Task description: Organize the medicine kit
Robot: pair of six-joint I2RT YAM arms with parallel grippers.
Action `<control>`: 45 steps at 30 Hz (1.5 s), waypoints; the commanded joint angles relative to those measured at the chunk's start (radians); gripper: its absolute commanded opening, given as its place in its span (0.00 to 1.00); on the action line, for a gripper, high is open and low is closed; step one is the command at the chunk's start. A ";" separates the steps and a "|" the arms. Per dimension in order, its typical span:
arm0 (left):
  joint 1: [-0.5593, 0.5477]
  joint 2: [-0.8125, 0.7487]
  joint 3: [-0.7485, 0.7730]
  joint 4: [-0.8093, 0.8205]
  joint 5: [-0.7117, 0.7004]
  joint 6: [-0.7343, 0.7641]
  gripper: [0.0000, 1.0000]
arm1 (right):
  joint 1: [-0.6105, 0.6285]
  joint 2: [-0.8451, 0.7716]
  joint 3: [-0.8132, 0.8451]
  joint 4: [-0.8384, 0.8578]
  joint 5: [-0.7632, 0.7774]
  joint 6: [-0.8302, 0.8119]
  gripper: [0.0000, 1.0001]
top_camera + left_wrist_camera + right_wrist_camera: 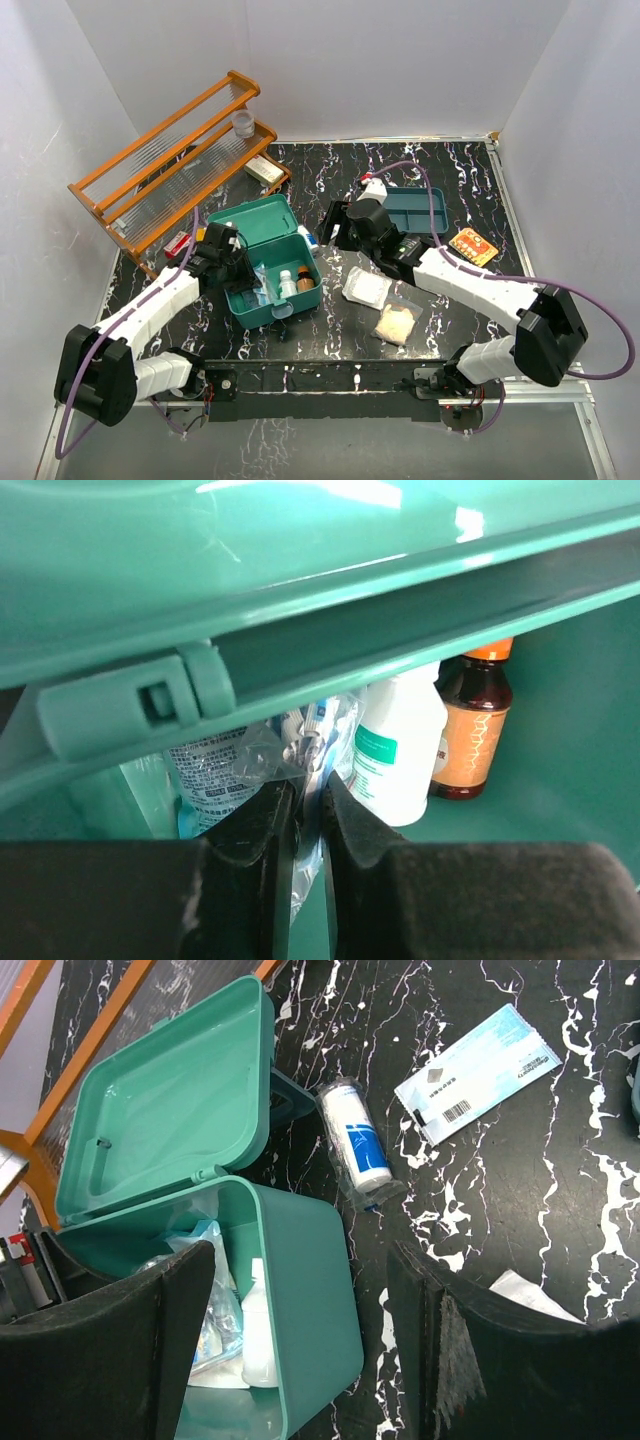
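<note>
Lid-up medicine kit (255,222) sits left of centre on the counter (330,165); left claw (308,798) pinches a clear packet (300,742) inside, print blurred; right claw (300,1290) gapes wide alongside

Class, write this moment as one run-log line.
left end effector: shut on clear packet inside medicine kit | right end effector: open, empty | lid: open

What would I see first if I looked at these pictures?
A green medicine kit sits open in the middle of the black table, with a brown bottle inside. The left gripper reaches into it, pinching a clear plastic packet. An orange rack stands at the back left.
</note>
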 commanded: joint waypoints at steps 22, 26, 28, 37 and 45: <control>-0.008 0.014 0.192 -0.134 -0.067 0.054 0.29 | -0.037 0.029 -0.050 0.113 -0.021 0.032 0.68; -0.033 0.064 0.183 -0.114 -0.095 0.052 0.25 | -0.040 0.034 -0.056 0.092 -0.010 0.031 0.67; -0.046 0.102 0.186 -0.160 -0.163 0.023 0.23 | -0.042 0.030 -0.064 0.083 0.001 0.032 0.67; -0.058 0.165 0.192 -0.248 -0.249 -0.038 0.34 | -0.051 0.035 -0.086 0.065 0.003 0.043 0.67; -0.065 0.202 0.188 -0.224 -0.248 -0.047 0.38 | -0.052 0.034 -0.085 0.060 0.001 0.036 0.67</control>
